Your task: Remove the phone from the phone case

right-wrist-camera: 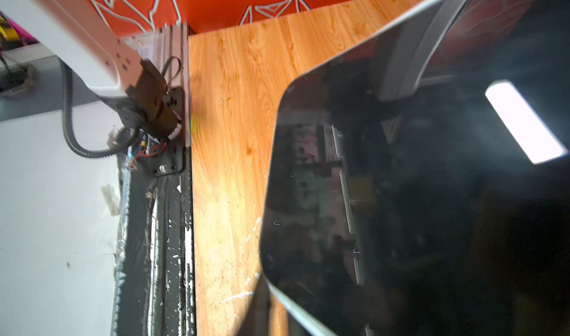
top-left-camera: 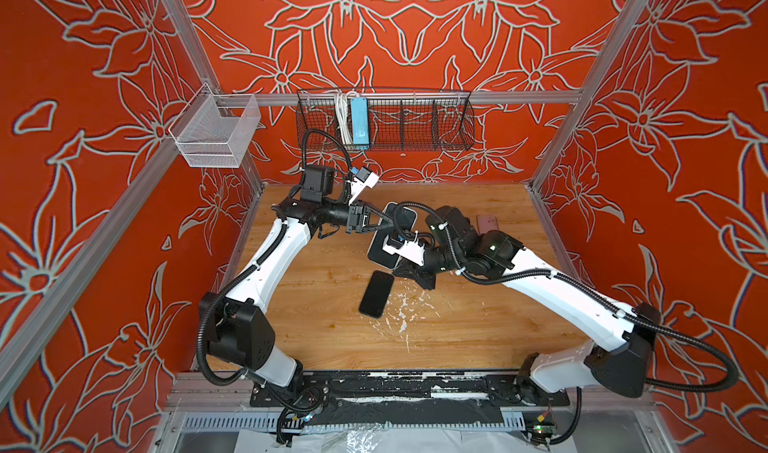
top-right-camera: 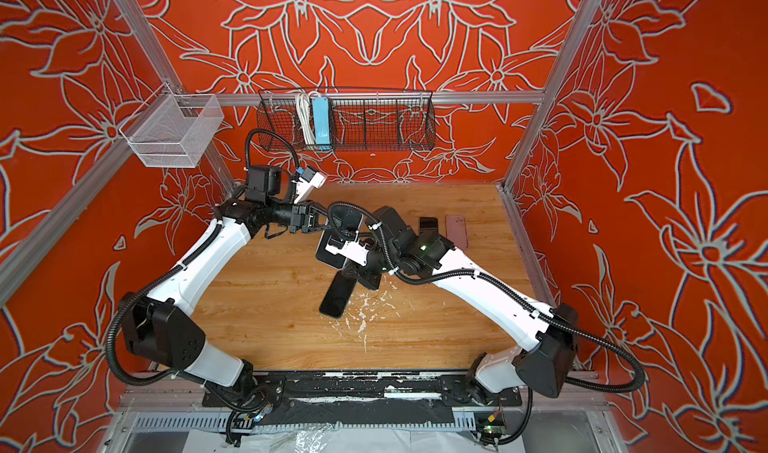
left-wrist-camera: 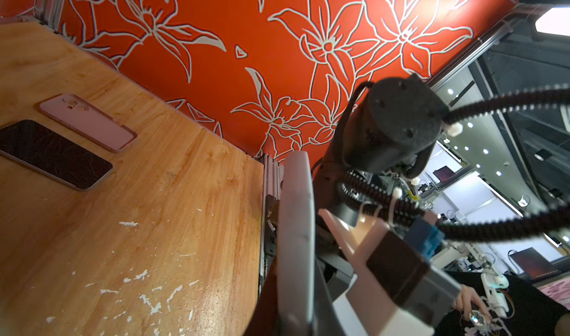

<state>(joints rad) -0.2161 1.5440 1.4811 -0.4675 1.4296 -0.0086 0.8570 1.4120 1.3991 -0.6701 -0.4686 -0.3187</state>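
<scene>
Both grippers hold a phone point(top-left-camera: 380, 256) in a light grey phone case point(top-left-camera: 411, 219) above the wooden table point(top-left-camera: 478, 326), near its middle back; both top views show this. My left gripper point(top-left-camera: 386, 221) is shut on the far end of the case. In the left wrist view the case's grey rim point(left-wrist-camera: 296, 226) runs edge-on between the jaws. My right gripper point(top-left-camera: 398, 267) is shut at the near corner. In the right wrist view the black screen point(right-wrist-camera: 401, 195) fills the right side of the frame and the grey rim point(right-wrist-camera: 296, 308) passes between the dark fingers.
A bare black phone point(top-left-camera: 377, 293) lies on the table just in front of the grippers. At the back right lie a pink case point(left-wrist-camera: 88, 121) and another dark phone point(left-wrist-camera: 52, 154). A black wire basket point(top-left-camera: 415, 122) and a white mesh basket point(top-left-camera: 216, 133) hang on the frame.
</scene>
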